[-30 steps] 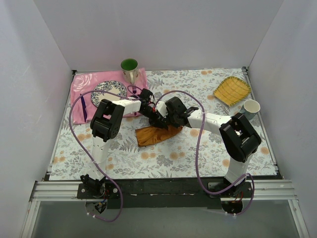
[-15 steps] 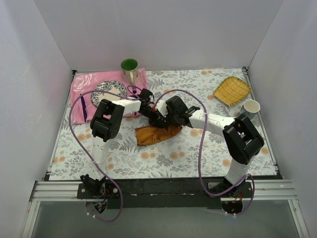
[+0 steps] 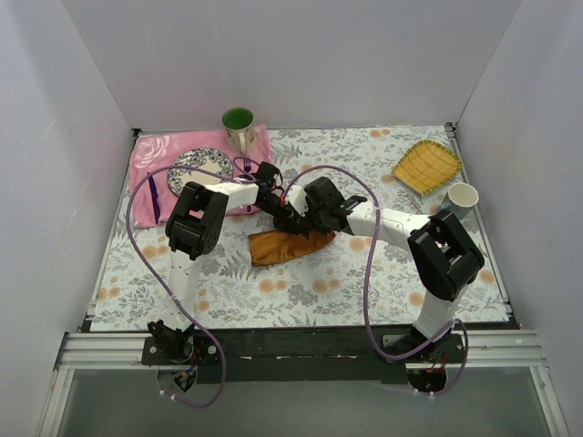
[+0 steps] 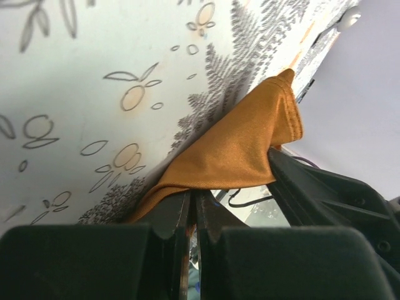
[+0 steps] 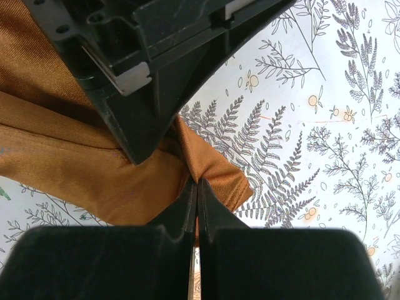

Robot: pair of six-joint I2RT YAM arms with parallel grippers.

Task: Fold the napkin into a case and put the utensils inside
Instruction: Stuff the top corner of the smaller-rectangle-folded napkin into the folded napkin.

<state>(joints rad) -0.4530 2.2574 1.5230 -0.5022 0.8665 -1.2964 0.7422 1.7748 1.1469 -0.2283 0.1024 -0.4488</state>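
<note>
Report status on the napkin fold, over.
Left gripper shut on napkin. Right gripper shut on it too, close alongside. Napkin partly folded, no case yet. Plate and green mug far off, nothing blocking.
</note>
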